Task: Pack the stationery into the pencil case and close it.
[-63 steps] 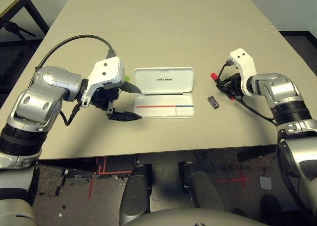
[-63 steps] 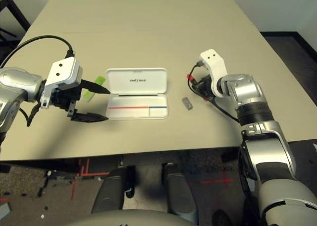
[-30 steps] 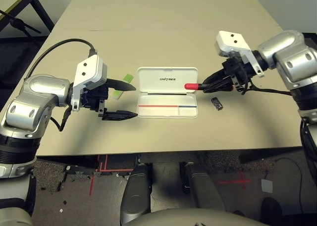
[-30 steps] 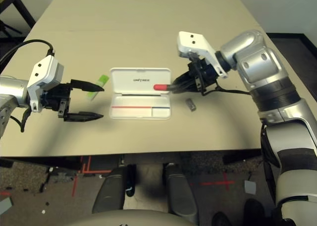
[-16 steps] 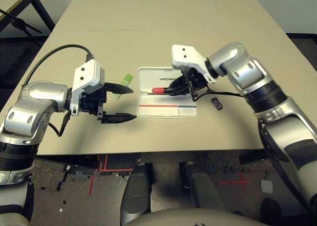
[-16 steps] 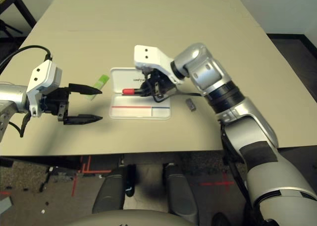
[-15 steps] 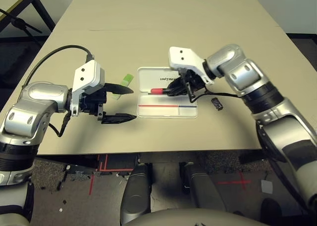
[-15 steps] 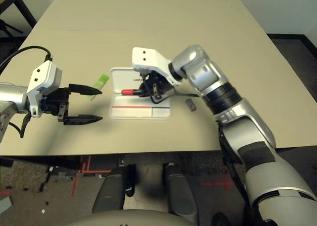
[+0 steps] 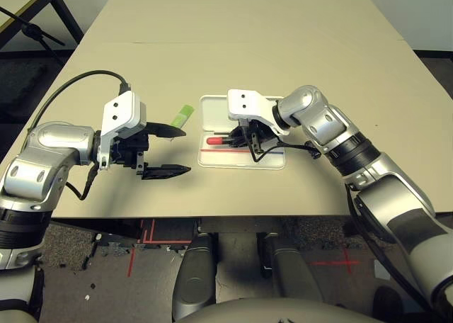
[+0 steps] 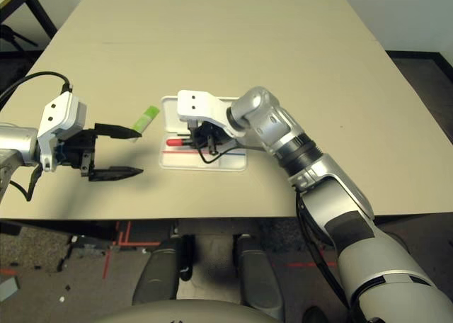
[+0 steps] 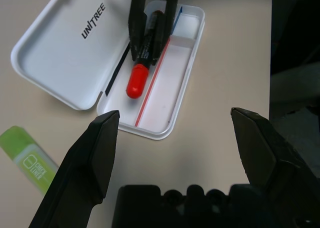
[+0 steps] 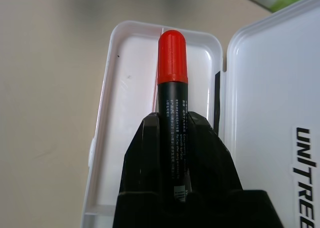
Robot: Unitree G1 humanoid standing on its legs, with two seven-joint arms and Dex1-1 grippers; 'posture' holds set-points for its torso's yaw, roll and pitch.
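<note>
The white pencil case (image 9: 242,132) lies open near the middle of the desk (image 9: 241,47). Its lid lies flat on the far side and the tray is on the near side, with a red and blue line inside.

The right hand (image 9: 246,139) is low over the tray. Its two black fingers (image 12: 210,153) are pinching the marker (image 12: 172,103). The marker has a black body and a red cap. In the left wrist view it lies along the tray, close to the hinge edge, with the red cap pointing to the robot's left. The cap stops just short of the tray's short end wall. I cannot tell if the marker is touching the tray floor. The near half of the tray is bare white.

The left hand (image 9: 164,150) is to the left of the case, not touching it. Its two fingers (image 11: 100,153) are spread wide and hold nothing. There is a strip of bare desk between its fingertips and the case's left edge.

The light green stick (image 9: 182,114) lies flat on the desk just past the left hand's far finger and near the far left corner of the case lid, but apart from it.

The far side of the desk is wide and bare. The near edge of the desk is not far from the case.
</note>
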